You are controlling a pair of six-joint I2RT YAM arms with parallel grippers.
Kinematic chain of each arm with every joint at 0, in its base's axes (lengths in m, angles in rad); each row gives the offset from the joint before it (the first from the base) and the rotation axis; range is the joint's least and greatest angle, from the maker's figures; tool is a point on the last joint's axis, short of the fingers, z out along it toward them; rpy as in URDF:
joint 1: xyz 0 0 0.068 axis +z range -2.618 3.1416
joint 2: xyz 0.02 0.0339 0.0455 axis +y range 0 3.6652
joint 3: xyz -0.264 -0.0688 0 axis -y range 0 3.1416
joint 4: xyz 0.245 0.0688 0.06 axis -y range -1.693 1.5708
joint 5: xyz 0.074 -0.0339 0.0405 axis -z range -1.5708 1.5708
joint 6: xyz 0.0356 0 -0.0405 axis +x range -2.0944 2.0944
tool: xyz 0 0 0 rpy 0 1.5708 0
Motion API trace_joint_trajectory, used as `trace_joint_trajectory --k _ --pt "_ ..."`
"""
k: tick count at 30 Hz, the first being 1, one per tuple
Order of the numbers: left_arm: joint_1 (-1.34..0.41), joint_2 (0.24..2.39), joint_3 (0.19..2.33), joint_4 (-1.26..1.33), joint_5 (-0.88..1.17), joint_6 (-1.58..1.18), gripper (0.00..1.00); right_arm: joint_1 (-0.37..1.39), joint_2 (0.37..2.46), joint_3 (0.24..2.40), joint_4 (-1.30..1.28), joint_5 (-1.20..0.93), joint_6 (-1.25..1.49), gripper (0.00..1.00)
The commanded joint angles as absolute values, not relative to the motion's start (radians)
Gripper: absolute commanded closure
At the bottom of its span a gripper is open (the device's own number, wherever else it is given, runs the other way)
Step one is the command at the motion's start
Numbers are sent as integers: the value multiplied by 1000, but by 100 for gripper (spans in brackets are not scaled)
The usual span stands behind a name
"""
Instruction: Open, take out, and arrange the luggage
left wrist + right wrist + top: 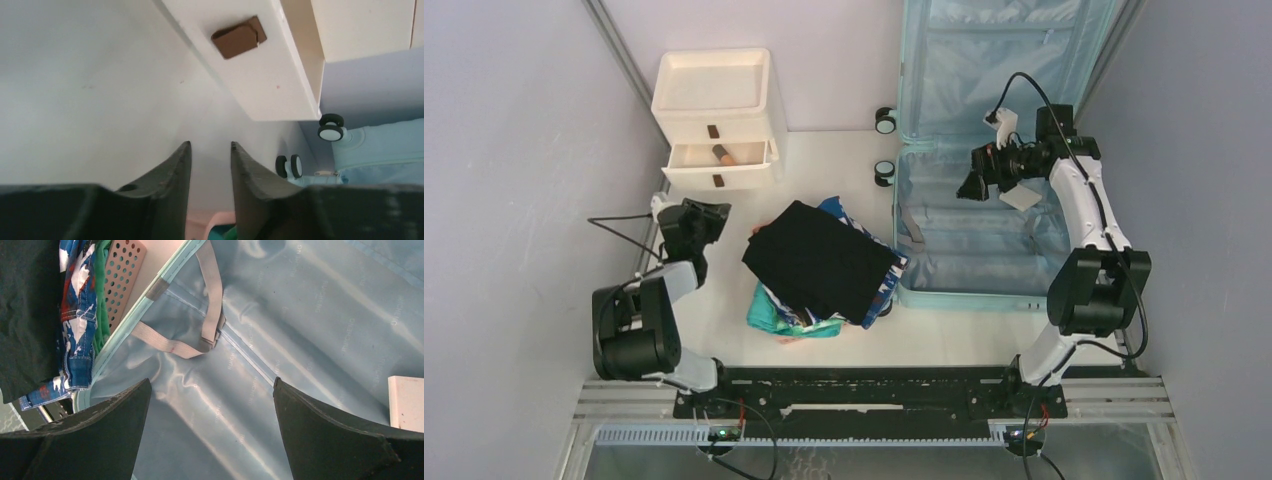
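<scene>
The luggage (984, 230) is lying open on the tabletop (824, 160), showing only a white block (406, 402) inside, clothes (824, 265) piling just left of it, as the right gripper (210, 385) is hovering above its lining, fingers wide and empty, the left gripper (211, 145) farther left, fingers narrowly parted, gripping nothing.

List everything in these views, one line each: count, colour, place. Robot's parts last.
Ribbed hard-shell suitcase: one, pale blue, open, right of table, lid against back wall.
Suitcase wheels: two showing from above, black and white, its left side.
Elastic straps: grey, across the lining.
Flat block: one, white, inside suitcase.
Two-drawer box: one, white, back left; lower drawer open.
Small item: one, brown, in that drawer.
Folded black garment: one, atop centre pile.
Patterned garment: blue, white, red, beneath it.
Teal garment: bottom of pile.
Perforated plastic basket: one, pink, partly under clothes.
Left gripper: black, narrowly open, empty, near box.
Right gripper: black, wide open, over lining.
</scene>
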State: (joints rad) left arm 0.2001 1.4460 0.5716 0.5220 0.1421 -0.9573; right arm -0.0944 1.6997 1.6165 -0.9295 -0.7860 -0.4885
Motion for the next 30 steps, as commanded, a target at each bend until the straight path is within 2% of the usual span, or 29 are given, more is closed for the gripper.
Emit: trace_joint_trajectory --k 1,5,9,14,23,26,30 --pt "213 1525 712 567 122 -972 68 -88 1713 1679 -915 -794 -486 0" --pt "214 1631 826 516 57 -1010 82 -83 1718 1689 -916 -802 -479 0" --pt "213 1758 988 503 46 -1042 83 -76 1715 1694 -917 -804 -477 0" --pt "214 1895 1197 472 79 -1082 79 -72 1704 1691 -917 -798 -477 0" --pt "215 2016 1383 474 109 -1155 63 -72 1690 1676 -916 -785 -483 0" --pt "217 2030 1397 482 133 -1170 62 -72 1690 1679 -916 -783 -482 0" --pt "221 1986 1286 559 133 -1171 61 -74 1688 1678 -917 -776 -486 0"
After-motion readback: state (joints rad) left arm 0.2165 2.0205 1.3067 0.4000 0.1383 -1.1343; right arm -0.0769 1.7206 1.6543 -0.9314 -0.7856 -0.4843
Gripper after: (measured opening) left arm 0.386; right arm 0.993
